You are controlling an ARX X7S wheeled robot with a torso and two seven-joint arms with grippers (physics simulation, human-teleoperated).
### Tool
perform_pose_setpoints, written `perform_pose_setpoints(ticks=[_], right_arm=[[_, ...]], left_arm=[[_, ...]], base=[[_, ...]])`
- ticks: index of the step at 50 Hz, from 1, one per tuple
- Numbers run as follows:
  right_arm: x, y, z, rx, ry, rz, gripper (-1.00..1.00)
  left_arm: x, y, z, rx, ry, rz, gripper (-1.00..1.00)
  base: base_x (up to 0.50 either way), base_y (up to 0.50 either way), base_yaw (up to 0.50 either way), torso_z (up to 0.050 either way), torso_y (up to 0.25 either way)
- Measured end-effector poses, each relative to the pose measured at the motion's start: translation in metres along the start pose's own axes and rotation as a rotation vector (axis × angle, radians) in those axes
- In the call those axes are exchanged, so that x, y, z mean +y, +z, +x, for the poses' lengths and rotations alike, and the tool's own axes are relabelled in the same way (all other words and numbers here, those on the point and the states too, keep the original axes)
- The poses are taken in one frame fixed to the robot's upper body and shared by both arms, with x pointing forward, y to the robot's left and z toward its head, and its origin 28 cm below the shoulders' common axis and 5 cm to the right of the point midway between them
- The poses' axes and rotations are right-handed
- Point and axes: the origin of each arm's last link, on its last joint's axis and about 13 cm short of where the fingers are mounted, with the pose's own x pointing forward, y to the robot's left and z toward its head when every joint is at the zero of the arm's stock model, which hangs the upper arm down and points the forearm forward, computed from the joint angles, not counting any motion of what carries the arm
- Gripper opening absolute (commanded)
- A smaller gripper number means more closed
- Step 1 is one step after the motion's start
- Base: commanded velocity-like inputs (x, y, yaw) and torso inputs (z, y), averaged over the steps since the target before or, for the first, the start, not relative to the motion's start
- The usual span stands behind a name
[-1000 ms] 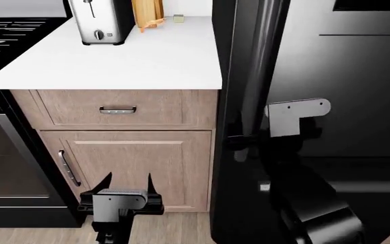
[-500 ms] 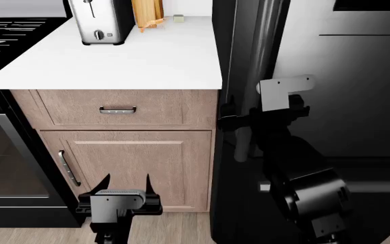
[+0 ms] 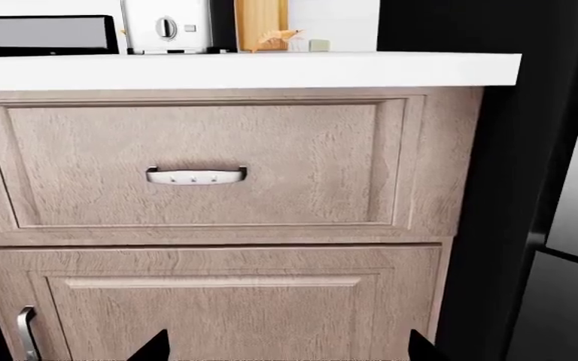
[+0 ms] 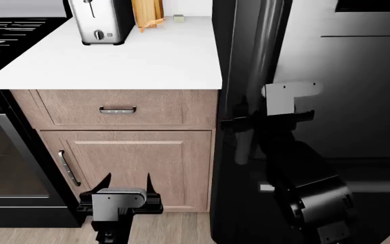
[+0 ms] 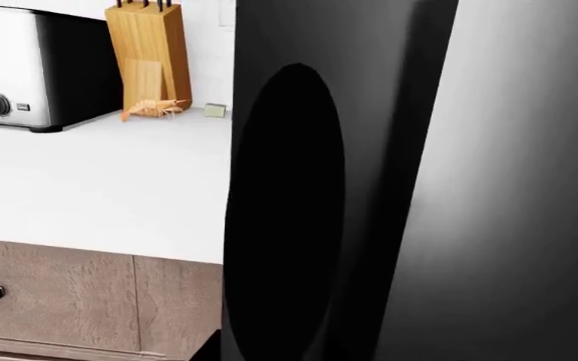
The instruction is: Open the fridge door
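White countertop point(image 4: 134, 56) beside one fridge door point(image 4: 357, 91); left end effector point(image 4: 128, 182) open, right's point(image 4: 239, 124) state unclear.

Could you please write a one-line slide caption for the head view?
Right gripper at the vertical handle of the black fridge door; left gripper open before the wooden cabinet.
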Motion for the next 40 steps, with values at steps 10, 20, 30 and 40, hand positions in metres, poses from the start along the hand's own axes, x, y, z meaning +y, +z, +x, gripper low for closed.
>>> perform_pose_setpoints(ticks=[10, 20, 30, 40], right_arm=[[-0.001, -0.002, -0.019, -0.009, -0.002, -0.004, -1.00], [-0.006, -0.004, -0.041, -0.019, 0.011, -0.015, -1.00], [-0.014, -0.004, -0.064, -0.019, 0.037, 0.032, -1.00], [-0.019, -0.004, -0.089, -0.018, 0.048, 0.072, -1.00]], left_arm=[[0.000, 0.000, -0.001, 0.000, -0.002, 0.000, 1.00], [0.000, 0.001, 0.001, 0.000, -0.003, 0.001, 1.00], [0.000, 0.001, 0.001, -0.001, -0.004, 0.003, 1.00], [0.000, 0.001, 0.006, 0.000, -0.004, 0.007, 1.00]], base=[[0.00, 0.00, 0.00, 0.000, 0.001], [0.00, 0.00, 0.00, 0.000, 0.003], [0.00, 0.00, 0.00, 0.000, 0.003], [0.00, 0.00, 0.00, 0.002, 0.005]])
